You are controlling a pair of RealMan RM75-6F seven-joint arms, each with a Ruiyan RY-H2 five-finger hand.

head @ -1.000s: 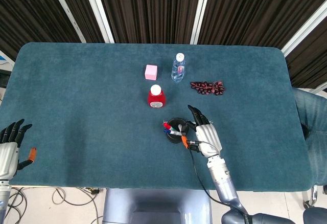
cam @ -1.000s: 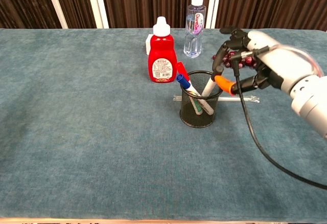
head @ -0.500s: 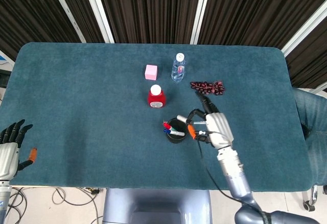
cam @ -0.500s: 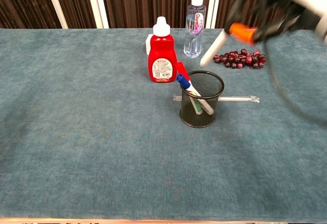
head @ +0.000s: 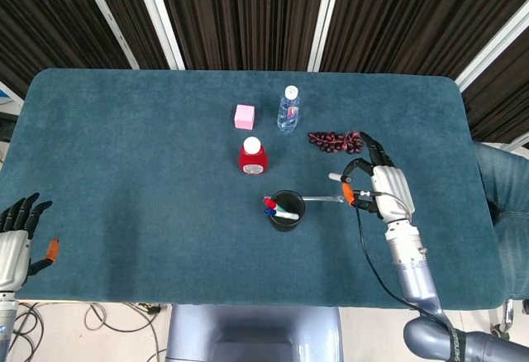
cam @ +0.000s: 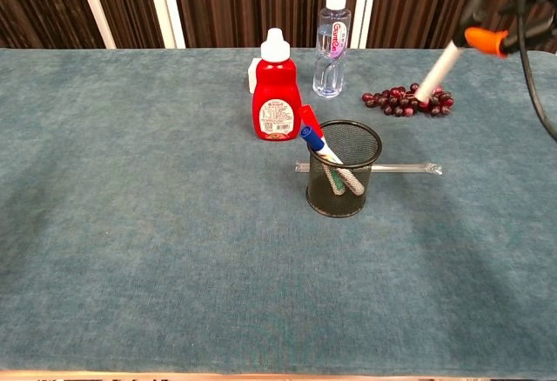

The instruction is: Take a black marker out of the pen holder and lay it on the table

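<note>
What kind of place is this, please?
Probably a robot test room, not a home: a table covered in teal cloth, dark curtains behind it, and unrelated props such as a pen holder and grapes.
</note>
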